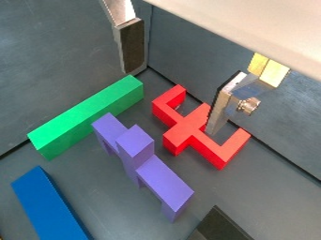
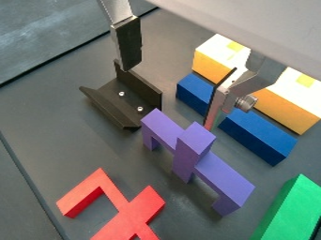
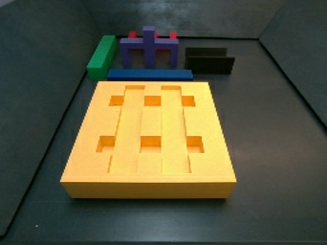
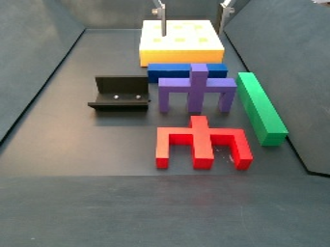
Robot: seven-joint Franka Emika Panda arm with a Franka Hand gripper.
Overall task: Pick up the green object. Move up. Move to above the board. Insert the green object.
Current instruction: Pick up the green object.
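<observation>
wrist view: gripper (image 1: 175, 80) hanging above the floor, flat silver fingers (image 1: 128, 45) set well apart with only air between them, nothing held. long plain green rectangular bar (image 1: 88, 114) lying flat on the dark floor, untouched, beside a purple cross-shaped block (image 1: 142, 164) and a red branched block (image 1: 194, 127); corner of a flat blue bar (image 1: 48, 206) also in frame. wrist view, opposite side: same gripper (image 2: 179, 78), jaws spread and empty; dark l-shaped fixture (image 2: 123, 97) below one finger, purple block (image 2: 191, 155) close under the camera, end of the green bar (image 2: 292, 213) at the frame corner, large thick yellow-orange slab (image 2: 301, 98) seen edge-on behind the blue bar (image 2: 257, 131). side view: yellow-orange slab (image 3: 151, 182) in the foreground with lengthwise grooves and six square holes, all holes empty; green bar (image 3: 99, 54) far behind it; gripper not seen here. side view from the far end: green bar (image 4: 261, 106) lying lengthwise on the floor, just beside the purple block (image 4: 196, 91) and red block (image 4: 202, 145), well apart from the slab (image 4: 180, 41); gripper fingertips (image 4: 161, 13) just visible high up, over the slab end. judged progress: none of the four steps done; pick, lift, transfer above the board and insertion all remaining.
</observation>
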